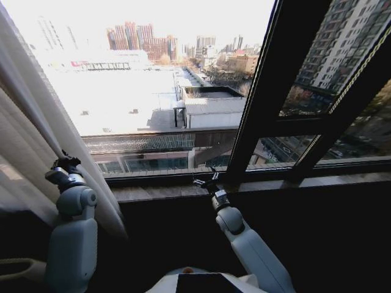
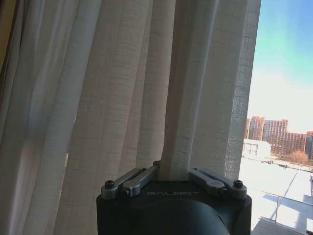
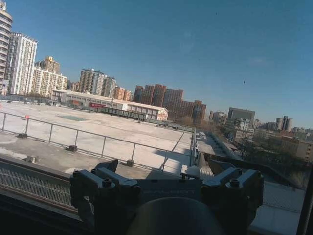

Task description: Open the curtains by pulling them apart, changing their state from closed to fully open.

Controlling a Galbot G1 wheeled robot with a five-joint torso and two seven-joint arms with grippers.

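the curtains (image 1: 36, 140) hang bunched at the left edge of the window frame (image 1: 287, 91), leaving the glass across to the frame's dark upright bare – so, judging by this, the left panel is largely drawn aside. the left gripper (image 1: 66, 163) sits right against the fabric's inner edge, well left of that upright, and the left wrist view shows why: one pleat of the curtains (image 2: 176, 98) runs straight down between its fingers (image 2: 134, 178), which are pressed together on it, a hold suited to dragging the cloth sideways rather than lifting it. the right gripper (image 1: 206, 181) is raised just above the sill (image 1: 183, 190), near the foot of the upright and well apart from any fabric; its fingers (image 3: 105, 178) stand spread with nothing between them – it looks out at rooftops, waiting. no panel hangs to the right of the upright.
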